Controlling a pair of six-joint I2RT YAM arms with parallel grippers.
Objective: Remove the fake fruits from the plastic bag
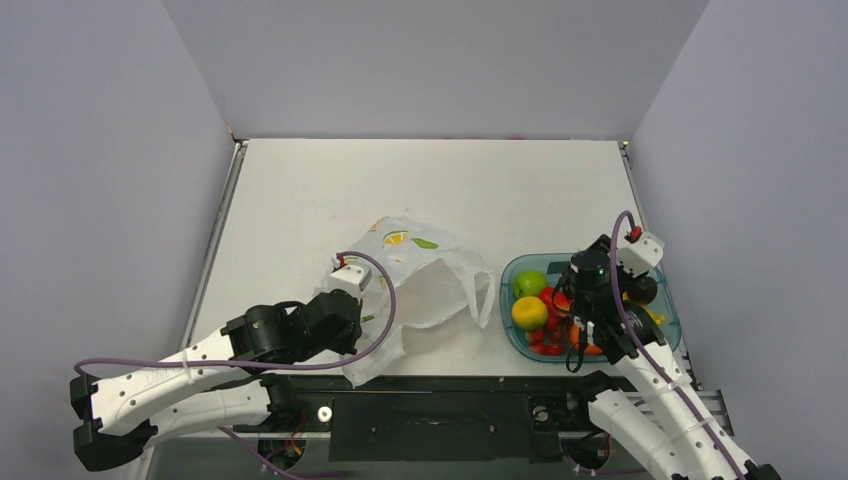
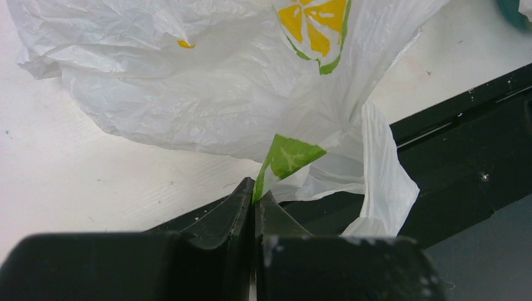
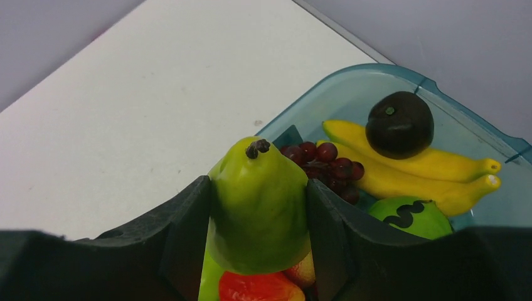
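Note:
The white plastic bag [image 1: 430, 280], printed with lemon slices and leaves, lies crumpled at the table's front centre. My left gripper [image 1: 358, 320] is shut on its near edge; in the left wrist view the jaws [image 2: 256, 197] pinch the bag [image 2: 219, 94] at a green leaf print. My right gripper [image 1: 585, 320] is shut on a green pear [image 3: 258, 200] and holds it over the teal tray [image 1: 505, 275]. In the tray lie a green apple [image 1: 529, 282], a lemon [image 1: 529, 313], strawberries [image 1: 548, 340], grapes [image 3: 326, 164], bananas [image 3: 408, 166] and a dark round fruit [image 3: 399, 124].
The tray [image 3: 376, 81] stands near the table's right edge, by the right wall. The black base rail [image 2: 464, 163] runs along the front edge, and part of the bag hangs over it. Grey walls enclose the table on three sides.

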